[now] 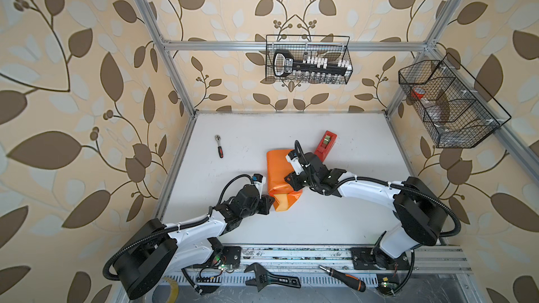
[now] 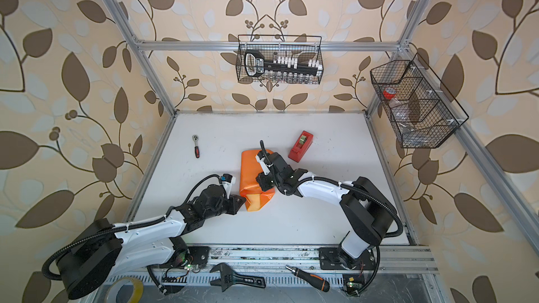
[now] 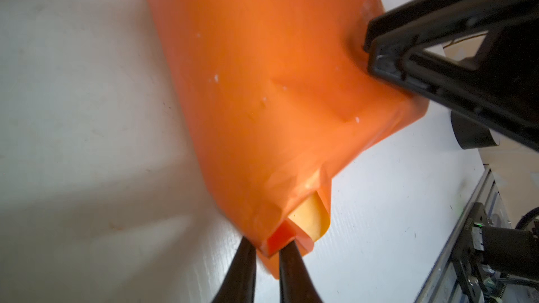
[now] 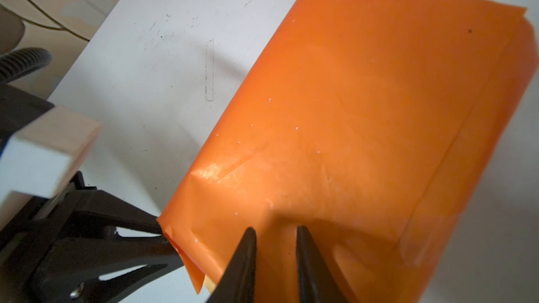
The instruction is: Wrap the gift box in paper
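My left gripper (image 3: 271, 250) is nearly closed, nipping the loose end flap of the paper (image 3: 262, 83); my right gripper (image 4: 275, 233), jaws narrowly apart and empty, presses its tips on top. The orange bundle lies just beside the red tape dispenser (image 1: 326, 144); the gift box is hidden, inside it I judge. End fold in hand: next, crease it flat, then tape

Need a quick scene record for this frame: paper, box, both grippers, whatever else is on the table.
paper: orange side out, folded into a bundle mid-table, yellow showing at the near end
gift box: not visible
left gripper: fingers pinching the paper's near corner
right gripper: fingers narrowly apart, tips on the paper's top; grip unclear
table: tape dispenser beyond the paper, ratchet at the left
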Robot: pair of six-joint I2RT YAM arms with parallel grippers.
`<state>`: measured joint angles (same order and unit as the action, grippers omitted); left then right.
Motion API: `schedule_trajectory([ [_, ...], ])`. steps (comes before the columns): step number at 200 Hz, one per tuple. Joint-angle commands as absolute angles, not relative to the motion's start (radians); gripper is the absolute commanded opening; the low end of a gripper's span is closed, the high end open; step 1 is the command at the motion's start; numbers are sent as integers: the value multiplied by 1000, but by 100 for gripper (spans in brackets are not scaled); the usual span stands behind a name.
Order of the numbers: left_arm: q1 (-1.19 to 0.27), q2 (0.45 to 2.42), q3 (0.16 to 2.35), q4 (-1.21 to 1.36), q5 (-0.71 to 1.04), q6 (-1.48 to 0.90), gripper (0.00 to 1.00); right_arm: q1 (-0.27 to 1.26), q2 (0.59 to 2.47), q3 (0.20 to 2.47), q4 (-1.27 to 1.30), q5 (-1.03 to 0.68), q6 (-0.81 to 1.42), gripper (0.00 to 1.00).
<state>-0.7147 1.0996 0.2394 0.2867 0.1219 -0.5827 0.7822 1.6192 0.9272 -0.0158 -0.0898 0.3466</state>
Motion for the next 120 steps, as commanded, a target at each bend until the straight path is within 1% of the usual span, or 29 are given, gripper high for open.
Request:
schedule_trajectory([
  [1,-730,1122,254,357,98,-566,17,779,1643,894,-55,-98,333,26],
  [69,-767,1179,253,467,29,-580,15,779,1641,879,-43,-94,339,24],
  [120,-791,1240,254,539,-22,-577,17,780,1645,875,-39,-97,341,24],
])
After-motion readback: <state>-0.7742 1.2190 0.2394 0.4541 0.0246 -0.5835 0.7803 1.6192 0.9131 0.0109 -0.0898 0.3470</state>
